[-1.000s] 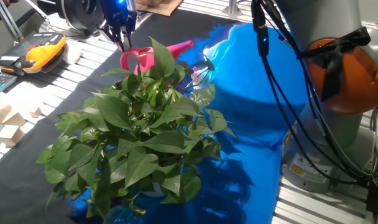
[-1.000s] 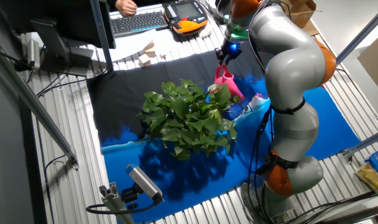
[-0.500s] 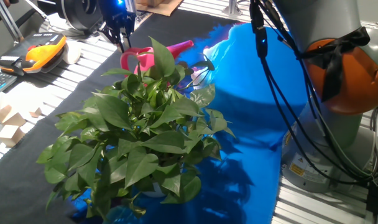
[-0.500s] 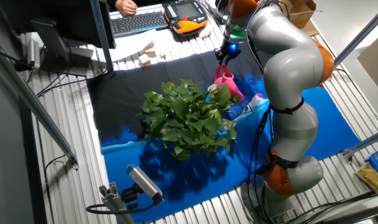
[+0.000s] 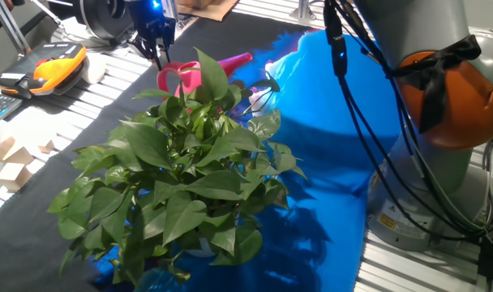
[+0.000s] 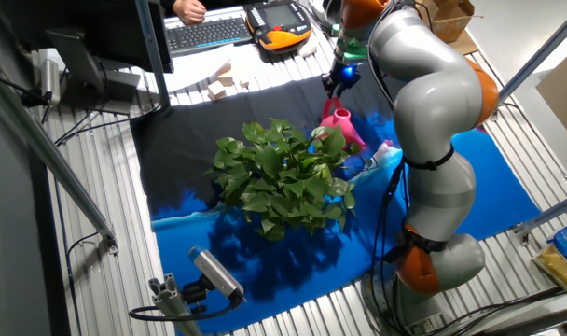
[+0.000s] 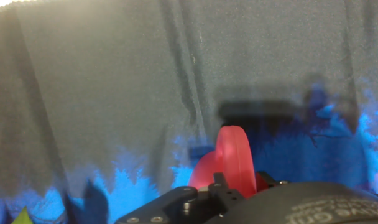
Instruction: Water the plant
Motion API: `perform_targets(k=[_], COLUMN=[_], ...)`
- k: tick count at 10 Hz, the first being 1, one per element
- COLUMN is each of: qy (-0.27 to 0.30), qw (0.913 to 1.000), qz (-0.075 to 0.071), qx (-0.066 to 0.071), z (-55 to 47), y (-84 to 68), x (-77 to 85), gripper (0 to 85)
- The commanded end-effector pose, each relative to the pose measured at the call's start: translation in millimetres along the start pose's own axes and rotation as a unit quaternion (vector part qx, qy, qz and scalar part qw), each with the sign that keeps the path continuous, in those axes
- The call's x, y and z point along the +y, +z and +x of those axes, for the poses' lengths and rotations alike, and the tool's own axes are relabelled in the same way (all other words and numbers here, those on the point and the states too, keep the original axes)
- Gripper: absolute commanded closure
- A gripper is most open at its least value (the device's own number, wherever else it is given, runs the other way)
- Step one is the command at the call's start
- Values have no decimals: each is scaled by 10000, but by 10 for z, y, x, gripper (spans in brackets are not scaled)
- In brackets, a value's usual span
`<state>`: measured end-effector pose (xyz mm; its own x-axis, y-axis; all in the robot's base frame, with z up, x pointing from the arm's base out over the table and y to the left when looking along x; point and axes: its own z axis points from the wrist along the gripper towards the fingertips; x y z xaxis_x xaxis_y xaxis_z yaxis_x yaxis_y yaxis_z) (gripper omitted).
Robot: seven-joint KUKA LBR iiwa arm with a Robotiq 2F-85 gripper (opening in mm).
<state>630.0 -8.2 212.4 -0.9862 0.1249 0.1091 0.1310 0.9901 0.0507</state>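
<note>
The plant (image 5: 182,170) is a wide bush of glossy green leaves in the middle of the table, also in the other fixed view (image 6: 283,177). Right behind it a pink watering can (image 5: 190,77) stands on the cloth, its spout (image 5: 235,61) pointing away to the right. My gripper (image 5: 159,58) comes down from above onto the top of the can's looped handle, fingers wide open around it. In the other fixed view the gripper (image 6: 334,91) sits just above the can (image 6: 340,121). The hand view shows the pink handle (image 7: 231,155) rising straight out of the hand; the fingertips themselves are hidden.
A black cloth (image 5: 84,122) and a blue cloth (image 5: 327,122) cover the table. An orange teach pendant (image 5: 56,65) and wooden blocks (image 5: 11,162) lie at the left. The arm's base (image 5: 449,97) and cables stand at the right. A camera on a stand (image 6: 214,271) sits at the near edge.
The gripper has shifted very slightly at the can's handle. The can and the plant stay where they were.
</note>
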Motion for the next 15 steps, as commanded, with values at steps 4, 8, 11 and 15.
perform_targets(k=[4,8,11,15], qy=[-10,78,94,77], qw=[10000,9999,9999,9999], qz=[64,54,75,54], qx=[31,-47,-43,-70], z=[-11,8,11,0], y=[27,44,63,96], x=[4,35,37,48], gripper=[0,0,0,0])
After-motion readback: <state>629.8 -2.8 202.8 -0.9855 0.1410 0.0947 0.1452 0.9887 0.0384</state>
